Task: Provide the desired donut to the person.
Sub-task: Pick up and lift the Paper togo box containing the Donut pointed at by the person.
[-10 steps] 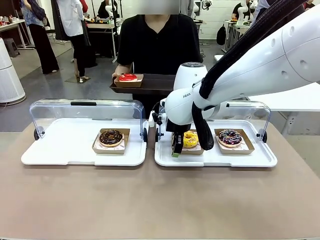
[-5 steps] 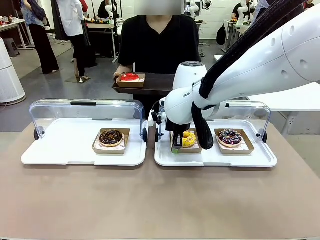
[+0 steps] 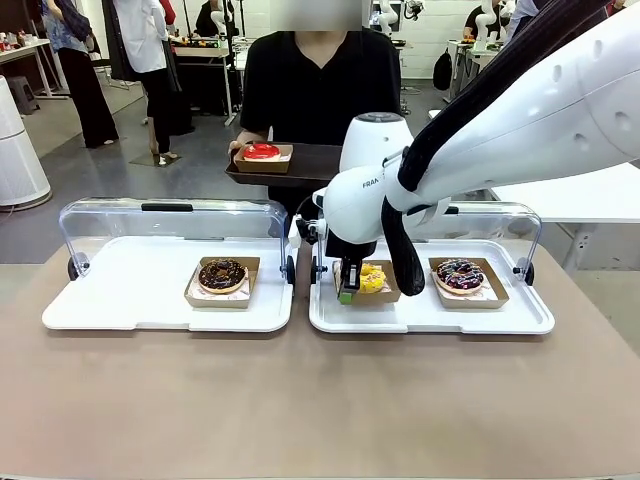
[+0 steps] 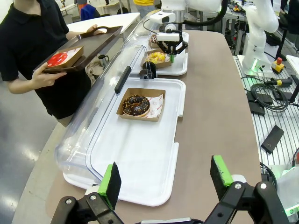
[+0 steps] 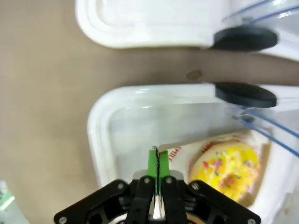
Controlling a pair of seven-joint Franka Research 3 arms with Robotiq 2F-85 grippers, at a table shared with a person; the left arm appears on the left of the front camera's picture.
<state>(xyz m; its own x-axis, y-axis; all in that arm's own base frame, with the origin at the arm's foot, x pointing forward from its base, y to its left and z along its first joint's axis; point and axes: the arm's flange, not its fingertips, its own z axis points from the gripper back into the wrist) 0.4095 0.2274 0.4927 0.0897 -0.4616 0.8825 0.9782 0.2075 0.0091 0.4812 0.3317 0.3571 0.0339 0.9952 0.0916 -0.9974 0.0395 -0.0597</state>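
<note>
My right gripper [image 3: 347,291] is shut on the left edge of the cardboard tray [image 5: 187,142] that carries the yellow sprinkled donut [image 3: 373,277], which sits slightly raised and tilted over the right white tray [image 3: 430,318]. The right wrist view shows the green pads [image 5: 153,163] pressed together on that cardboard edge, the yellow donut [image 5: 229,171] to their right. Across the table the person [image 3: 320,85] in black holds a brown tray [image 3: 315,160] bearing a red donut [image 3: 262,152]. My left gripper [image 4: 166,176] hangs open over the near table end, well back from the chocolate donut [image 4: 136,104].
A chocolate donut [image 3: 222,273] sits in its cardboard on the left white tray [image 3: 130,290]. A dark sprinkled donut [image 3: 460,274] lies right of the yellow one. Both trays have clear lids [image 3: 170,222] standing open at the back. Bare table lies in front of the trays.
My right gripper closed onto the edge of the yellow donut's cardboard tray and raised it a little. The person's brown tray shifted slightly to the right.
</note>
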